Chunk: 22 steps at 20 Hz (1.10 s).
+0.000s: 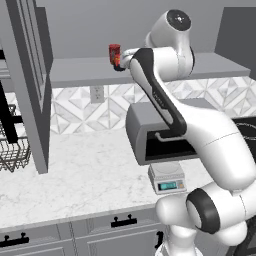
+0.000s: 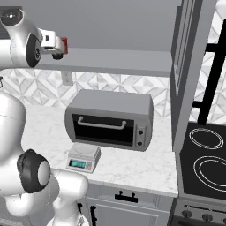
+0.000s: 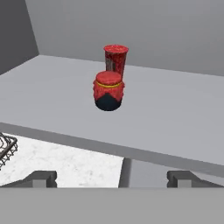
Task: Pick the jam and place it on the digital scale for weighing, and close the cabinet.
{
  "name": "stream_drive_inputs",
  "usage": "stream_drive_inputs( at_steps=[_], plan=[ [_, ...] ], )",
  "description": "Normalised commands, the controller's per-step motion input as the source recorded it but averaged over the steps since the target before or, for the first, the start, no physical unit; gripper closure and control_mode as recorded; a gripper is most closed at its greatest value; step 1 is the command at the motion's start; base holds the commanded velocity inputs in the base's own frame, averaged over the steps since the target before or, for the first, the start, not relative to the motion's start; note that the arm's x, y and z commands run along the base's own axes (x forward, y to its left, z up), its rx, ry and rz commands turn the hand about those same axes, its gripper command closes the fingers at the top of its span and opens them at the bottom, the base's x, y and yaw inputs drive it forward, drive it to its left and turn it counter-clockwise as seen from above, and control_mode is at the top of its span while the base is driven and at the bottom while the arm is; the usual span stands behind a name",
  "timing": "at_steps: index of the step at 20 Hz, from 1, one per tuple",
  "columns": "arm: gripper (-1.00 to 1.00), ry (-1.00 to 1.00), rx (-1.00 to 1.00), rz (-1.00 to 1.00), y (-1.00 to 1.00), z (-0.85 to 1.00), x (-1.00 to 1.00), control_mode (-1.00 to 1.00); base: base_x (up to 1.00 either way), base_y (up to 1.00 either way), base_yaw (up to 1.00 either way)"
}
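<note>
Grey and marble made up the kitchen around me: a pale veined counter (image 1: 75, 170), a patterned tile backsplash (image 1: 75, 107) and, above it, the cabinet (image 1: 150, 70) with its interior shelf exposed. One cabinet door (image 1: 30, 85) stood swung out at the left of the left base view, and the other door (image 2: 187, 75) hung open at the right of the right base view.

On that shelf sat the jam (image 3: 108, 90), a squat red jar with a dark base. Just behind it stood a taller red can (image 3: 115, 60), so close that I could not tell whether they touched. In the left base view the red of the can (image 1: 114, 53) showed just past my wrist.

My gripper (image 3: 111, 177) was raised to shelf height, short of the shelf's front edge and well apart from the jam. Its fingers (image 3: 41, 178) were spread wide and held nothing; the jar sat centred in the gap between them, farther back.

Down on the counter, the digital scale (image 1: 166, 178) stood just in front of the grey toaster oven (image 2: 110, 118), its teal display facing out and its platform bare. A wire rack (image 1: 12, 152) sat at the counter's left, a black stovetop (image 2: 205, 159) at its right, and grey drawers (image 1: 100, 235) with black handles ran below the counter.
</note>
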Motion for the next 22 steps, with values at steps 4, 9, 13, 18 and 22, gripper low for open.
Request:
stream_drive_inputs(
  at_steps=[4, 9, 13, 18, 22],
  plan=[
    [-1.0, -0.09, 0.0, 0.0, 0.02, 0.38, 0.32, -1.0, 0.0, 0.0, 0.0],
    [-1.0, -0.04, 0.0, 0.01, 0.12, 0.14, 0.38, -1.0, 0.0, 0.0, 0.0],
    [-1.0, -0.01, 0.06, 0.0, 0.05, -0.3, 0.13, -1.0, 0.0, 0.0, 0.0],
    [-1.0, -0.24, 0.14, 0.0, 0.04, -0.48, 0.0, -1.0, 0.0, 0.0, 0.0],
    [-1.0, -0.2, 0.07, 0.0, 0.0, -0.3, 0.14, -1.0, 0.0, 0.0, 0.0]
  ],
)
